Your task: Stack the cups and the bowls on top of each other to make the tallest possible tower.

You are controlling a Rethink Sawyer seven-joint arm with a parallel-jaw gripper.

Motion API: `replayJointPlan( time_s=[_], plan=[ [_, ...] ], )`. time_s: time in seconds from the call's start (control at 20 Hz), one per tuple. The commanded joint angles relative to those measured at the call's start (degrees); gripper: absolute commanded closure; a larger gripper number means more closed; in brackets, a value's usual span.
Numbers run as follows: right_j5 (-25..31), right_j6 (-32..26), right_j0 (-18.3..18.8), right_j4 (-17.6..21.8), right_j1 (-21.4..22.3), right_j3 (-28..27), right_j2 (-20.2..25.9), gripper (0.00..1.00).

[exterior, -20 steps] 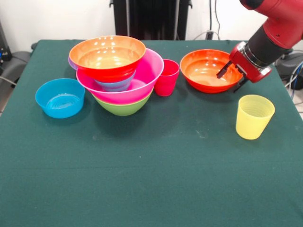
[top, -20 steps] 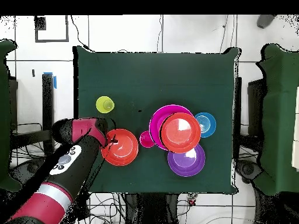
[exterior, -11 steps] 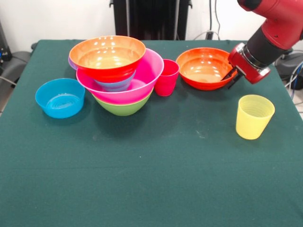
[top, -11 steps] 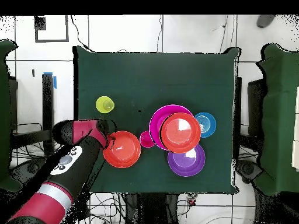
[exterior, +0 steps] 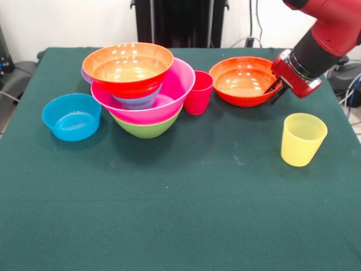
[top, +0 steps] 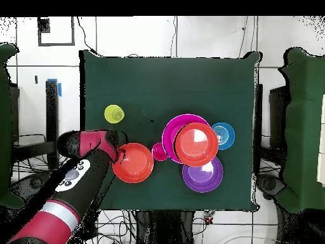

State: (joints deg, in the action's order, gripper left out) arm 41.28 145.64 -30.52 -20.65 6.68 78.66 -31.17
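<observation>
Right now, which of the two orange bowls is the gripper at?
The loose orange bowl beside the red cup; the gripper is at its rim. The other orange bowl tops the tower.

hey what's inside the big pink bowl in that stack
In the pink bowl sits a small blue-purple bowl, and an orange bowl rests on top of that. The orange bowl covers most of the small one, so anything else nested there is hidden.
</observation>
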Motion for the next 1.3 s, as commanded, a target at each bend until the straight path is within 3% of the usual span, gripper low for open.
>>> replayJointPlan(
  time_s=[0.05,0.4,1.3],
  plan=[
    [-3.1,6.4,1.6,-0.5,-1.1,1.9,8.3,1.0],
    [1.4,10.0,-0.7,-1.6,-0.9,-0.2,7.3,1.0],
    [7.1,7.9,0.1,-1.3,5.0,1.7,7.7,1.0]
  ],
)
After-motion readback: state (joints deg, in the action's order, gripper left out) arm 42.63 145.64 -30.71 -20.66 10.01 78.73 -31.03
